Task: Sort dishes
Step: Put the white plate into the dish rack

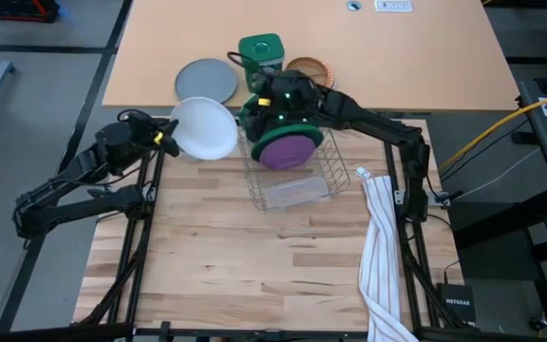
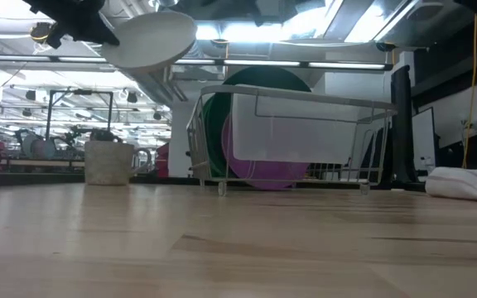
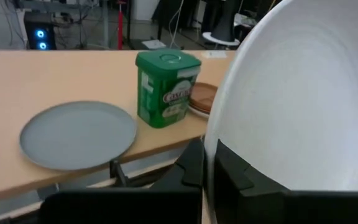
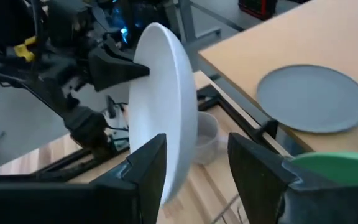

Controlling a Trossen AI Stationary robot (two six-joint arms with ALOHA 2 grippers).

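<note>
- Overhead, the left gripper (image 1: 164,136) reaches in from nine o'clock, fingers clamped on the rim of a white plate (image 1: 203,128) held above the table, clear of the wood.
- Right gripper (image 4: 194,163) hovers over the wire rack (image 1: 292,176), fingers spread, nothing between them.
- Standing in the rack are a purple plate (image 1: 289,149) and a dark green one (image 2: 263,83).
- Behind, around twelve o'clock: grey plate (image 1: 206,80), green tin (image 1: 260,50), brown plate (image 1: 311,68).
- A striped towel (image 1: 380,247) lies at four o'clock.
- White plate tilts, face toward the rack.
</note>
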